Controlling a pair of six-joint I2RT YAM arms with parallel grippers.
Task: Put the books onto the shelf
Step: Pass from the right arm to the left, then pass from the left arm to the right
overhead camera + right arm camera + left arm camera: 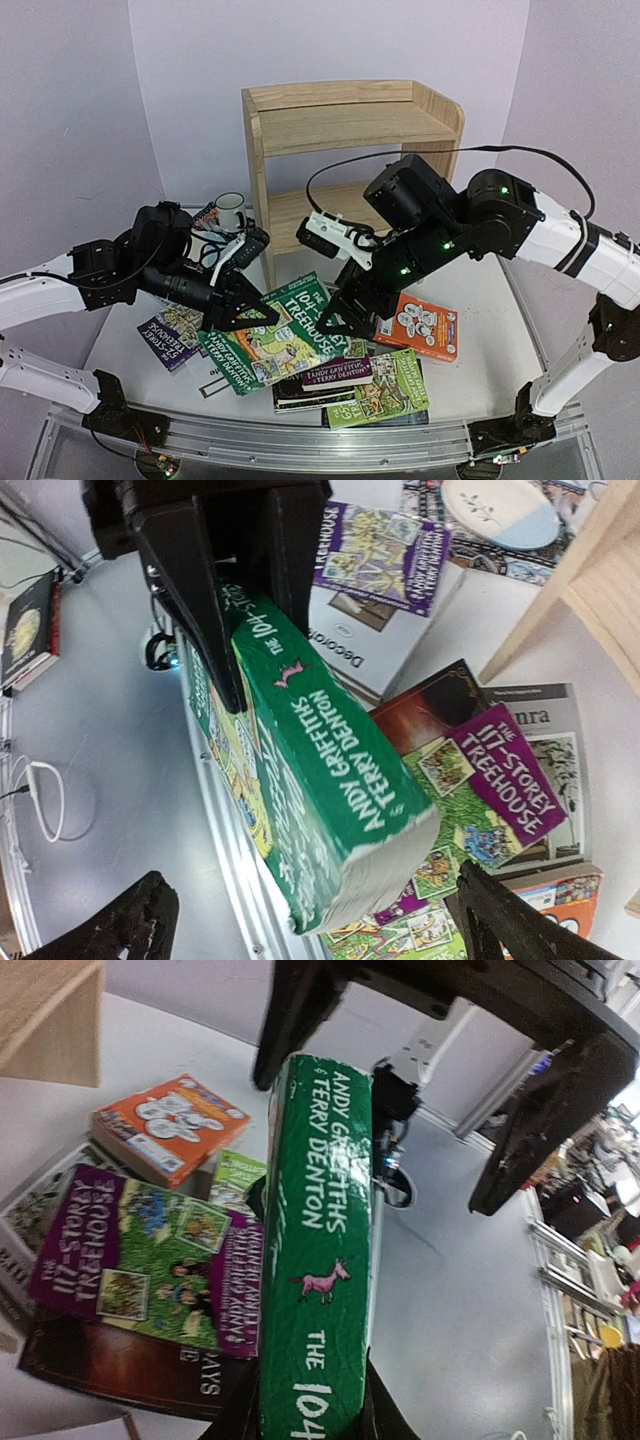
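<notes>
Clamped spine-up at one end between the pressed-in jaws of the left gripper (243, 312): a green book (290, 335), tilted above the table (490, 390). Flanking its far end, spread wide, the right gripper (340, 318) (contact impossible to tell). Beneath, lying flat, a purple paperback (140, 1250) and an orange paperback (425, 325); behind, the pine shelf (350, 120).

The green book (315, 1240) has a glossy paper cover that catches light along its spine; its page edges look matt and off-white. Beside it, the purple book (150, 1250) and the orange book (165, 1125) are glossy paperbacks too, and the dark book (130, 1370) under the purple one has a soft sheen. Behind the green book, the shelf (340, 120) is pale, matt wood with visible grain. The table (480, 380) beneath is smooth matt white, edged by a brushed metal rail (300, 445).
</notes>
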